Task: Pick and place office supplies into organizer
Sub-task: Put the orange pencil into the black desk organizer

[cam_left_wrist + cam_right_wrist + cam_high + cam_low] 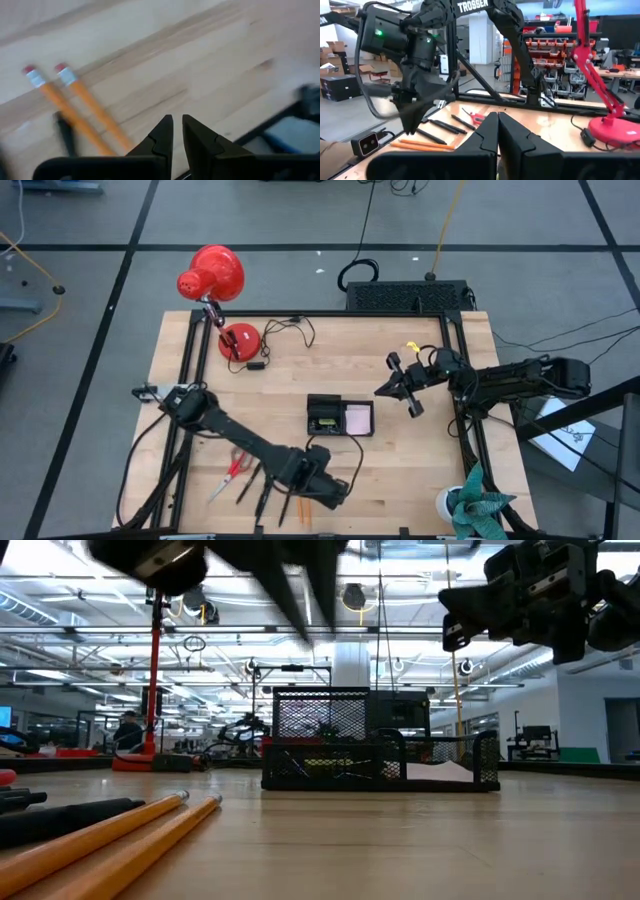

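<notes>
Organizer: the black mesh tray (340, 417) is seen near the middle of the table (420, 470), with a pink sticky-note pad (358, 419) lying in its right-hand compartment.
Pencils: two orange pencils (82, 110) are laid side by side on the wood at the near edge, just beside the left gripper.
Pens: black pens (262, 488) are laid next to the pencils, toward the left.
Scissors: red-handled scissors (231, 472) are placed left of the pens.
Left gripper: it (325, 488) is held above the table near the front edge, just right of the pencils; its fingers (159, 137) are drawn nearly together, with only a thin gap and nothing between them.
Right gripper: it (393, 383) is raised to the right of the organizer, fingers pressed together, nothing held.
Lamp: a red desk lamp (212, 275) is stood at the far left corner.
</notes>
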